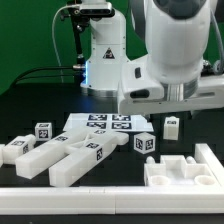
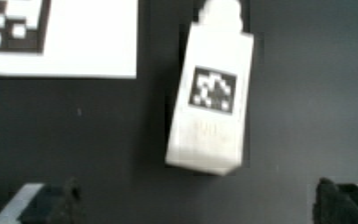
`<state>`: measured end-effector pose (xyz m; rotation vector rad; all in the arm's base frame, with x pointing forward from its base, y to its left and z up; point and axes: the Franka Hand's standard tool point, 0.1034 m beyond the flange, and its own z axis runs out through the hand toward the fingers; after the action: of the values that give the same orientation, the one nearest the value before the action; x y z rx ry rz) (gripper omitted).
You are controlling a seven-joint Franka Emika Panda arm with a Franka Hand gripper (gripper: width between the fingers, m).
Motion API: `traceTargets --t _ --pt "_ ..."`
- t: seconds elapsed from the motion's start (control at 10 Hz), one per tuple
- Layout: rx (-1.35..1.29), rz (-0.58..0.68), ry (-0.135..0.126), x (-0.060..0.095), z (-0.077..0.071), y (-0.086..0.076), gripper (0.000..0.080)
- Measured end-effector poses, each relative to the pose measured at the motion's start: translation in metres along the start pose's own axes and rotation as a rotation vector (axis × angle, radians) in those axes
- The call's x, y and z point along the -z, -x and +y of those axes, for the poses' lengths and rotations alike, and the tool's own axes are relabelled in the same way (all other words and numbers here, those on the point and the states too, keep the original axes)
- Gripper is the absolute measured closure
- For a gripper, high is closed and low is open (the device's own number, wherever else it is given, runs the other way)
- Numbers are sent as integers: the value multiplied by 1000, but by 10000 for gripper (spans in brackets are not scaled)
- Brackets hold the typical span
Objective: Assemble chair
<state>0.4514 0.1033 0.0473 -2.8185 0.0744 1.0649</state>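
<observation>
Wrist view: the pincer (image 2: 190, 200) spread wide, empty, a tagged chair bar (image 2: 211, 100) flat on the table (image 2: 318, 80) just ahead of it. Other parts (image 1: 70, 155) look unjoined; assembly seems barely begun

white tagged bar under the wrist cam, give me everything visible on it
The white bar looks like glossy moulded plastic: a long blocky body with a narrower peg at one end and a black-and-white square tag on its upturned face. It lies flat on the black table, beside the marker board but apart from it. The open claw hangs above, touching nothing.
</observation>
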Motion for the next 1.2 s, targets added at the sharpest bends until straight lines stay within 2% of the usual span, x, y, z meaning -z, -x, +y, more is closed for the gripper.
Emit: traceTargets --t 0.1,0.2,0.5,0.6,0.7,0.8,1.1,1.2 --pt "-76 -120 9 -6 -4 3 151" --pt "-78 -152 8 -7 -5 -4 151" --pt "-112 -161 2 -11 -6 -5 151" --pt "-165 -187 -13 -22 -6 -2 151" --pt "-208 -213 -39 -31 -7 -3 151" --pt "-221 -229 -48 -39 -2 -4 151" --pt "-223 -228 -48 -39 -3 -5 151" --pt "-285 -277 -85 -49 -6 -2 151"
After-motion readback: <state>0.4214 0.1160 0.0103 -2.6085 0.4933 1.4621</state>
